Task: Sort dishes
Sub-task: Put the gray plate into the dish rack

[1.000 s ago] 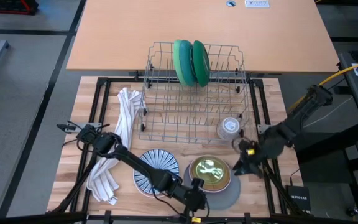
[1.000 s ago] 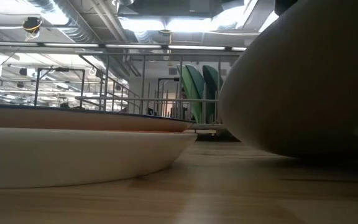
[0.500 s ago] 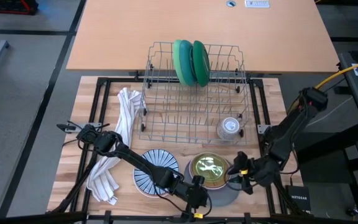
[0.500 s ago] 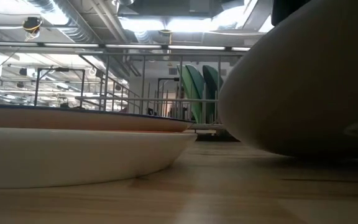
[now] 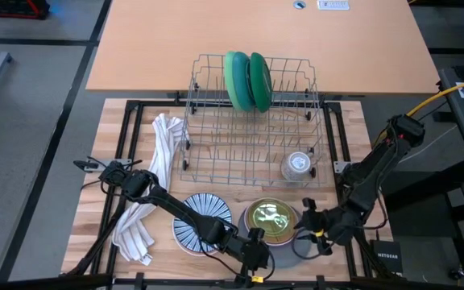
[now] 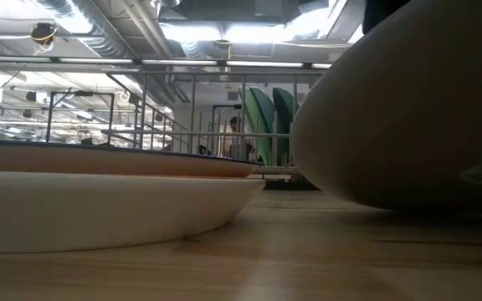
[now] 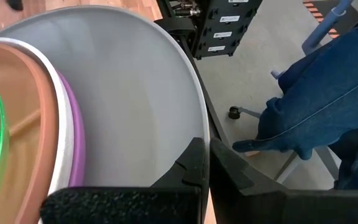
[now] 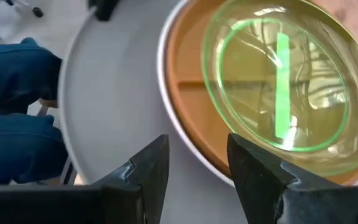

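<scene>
Grey plate (image 5: 296,251) lies at the front of the wooden table (image 5: 95,169), and we see it carrying a stack: a purple plate (image 7: 73,149), a white plate (image 7: 59,124), an orange plate (image 8: 188,112) and, on top, a clear green bowl (image 5: 271,219). Just left of this stack sits a striped plate (image 5: 202,219) on another dish, with a towel (image 5: 155,181) farther left. We find the left gripper (image 5: 252,250) at the front edge of the grey plate, its fingers (image 7: 197,168) closed on the plate's rim. We find the right gripper (image 5: 306,234) low at the right side of the stack, fingers (image 8: 151,165) held apart over the grey plate's rim beside the orange plate; no contact with any dish is visible. Behind the stack stands a wire rack (image 5: 252,121) holding three green plates (image 5: 246,80) upright in its rear row and a glass cup (image 5: 298,165) at its front right corner. In both wrist views, a person's blue jeans show beyond the table edge.
</scene>
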`<state>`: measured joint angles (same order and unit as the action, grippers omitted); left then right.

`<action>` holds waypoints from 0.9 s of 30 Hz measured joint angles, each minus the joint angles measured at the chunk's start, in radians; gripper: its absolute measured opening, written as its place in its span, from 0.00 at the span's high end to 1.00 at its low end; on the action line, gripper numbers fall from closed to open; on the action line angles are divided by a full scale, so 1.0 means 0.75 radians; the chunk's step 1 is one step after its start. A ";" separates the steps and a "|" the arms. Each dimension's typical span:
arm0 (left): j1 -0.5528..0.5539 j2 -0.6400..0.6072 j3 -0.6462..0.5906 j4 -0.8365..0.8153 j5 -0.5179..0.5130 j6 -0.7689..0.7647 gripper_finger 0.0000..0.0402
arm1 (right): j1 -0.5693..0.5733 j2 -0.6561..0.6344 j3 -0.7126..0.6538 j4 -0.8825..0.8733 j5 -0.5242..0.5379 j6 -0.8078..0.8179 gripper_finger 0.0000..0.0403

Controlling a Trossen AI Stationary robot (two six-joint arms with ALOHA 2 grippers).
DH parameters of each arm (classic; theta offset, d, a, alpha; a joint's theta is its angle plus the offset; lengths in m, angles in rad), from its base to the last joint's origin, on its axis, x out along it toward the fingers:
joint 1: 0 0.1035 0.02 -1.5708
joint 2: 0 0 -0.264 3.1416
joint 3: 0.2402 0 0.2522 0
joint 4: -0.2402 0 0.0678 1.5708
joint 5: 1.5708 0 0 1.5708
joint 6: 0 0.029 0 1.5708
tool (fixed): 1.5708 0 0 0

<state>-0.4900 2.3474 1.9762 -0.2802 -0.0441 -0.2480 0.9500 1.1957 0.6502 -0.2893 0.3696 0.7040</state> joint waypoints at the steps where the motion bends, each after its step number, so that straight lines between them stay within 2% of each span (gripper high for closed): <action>1: 0.000 0.000 0.000 0.000 0.000 -0.001 1.00 | 0.000 0.000 0.006 0.000 -0.005 -0.003 0.59; 11: -0.001 0.000 0.000 -0.001 0.000 0.000 1.00 | 0.000 0.071 0.014 -0.084 -0.041 -0.006 0.59; 20: -0.002 0.000 0.000 -0.003 0.007 -0.002 1.00 | -0.001 0.194 0.014 -0.082 -0.020 -0.032 0.59; 27: -0.001 0.000 0.000 -0.002 0.005 -0.002 1.00 | -0.002 0.210 0.015 -0.052 -0.004 -0.083 0.59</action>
<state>-0.4908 2.3474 1.9762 -0.2815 -0.0402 -0.2492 0.9485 1.3529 0.6613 -0.3281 0.3666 0.6418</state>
